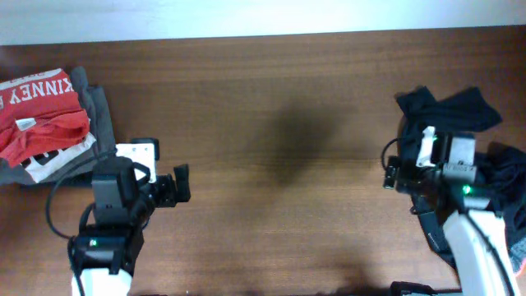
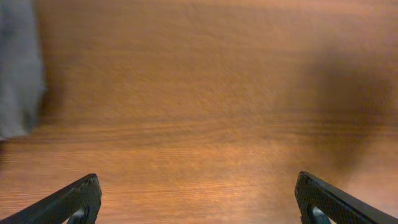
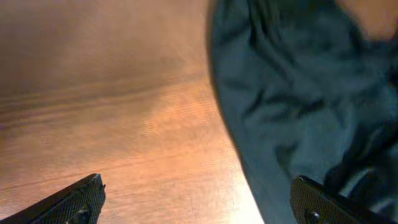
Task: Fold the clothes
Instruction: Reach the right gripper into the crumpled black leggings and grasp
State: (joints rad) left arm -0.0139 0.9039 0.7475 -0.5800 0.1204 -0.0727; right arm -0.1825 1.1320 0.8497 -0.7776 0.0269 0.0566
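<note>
From the overhead view I have the pants (image 1: 456, 107) bunched in a dark heap at the far right of the counter (image 1: 279, 123), partly under my right arm and spreading toward the right edge. They are crumpled, not laid flat, and I can't make out the waistband from here.

My right end effector (image 1: 393, 174) sits just at the left edge of that heap. Its wrist camera shows the end effector (image 3: 198, 186) spread wide with nothing pinched; the pants (image 3: 292, 93) fill the right half of that view, one fingertip over bare wood and the other over the dark fabric. I can't tell whether it touches the cloth.

My left end effector (image 1: 179, 186) is well apart from the pants, over bare counter on the left side, pointing toward the middle. On its wrist camera the end effector (image 2: 197, 186) is also wide open and empty, with only wood between the fingertips.

At the far left lies a red T-shirt (image 1: 37, 115) with white lettering on top of grey garments (image 1: 99, 107); a strip of that grey cloth (image 2: 18, 68) shows at the left edge of the left wrist view
</note>
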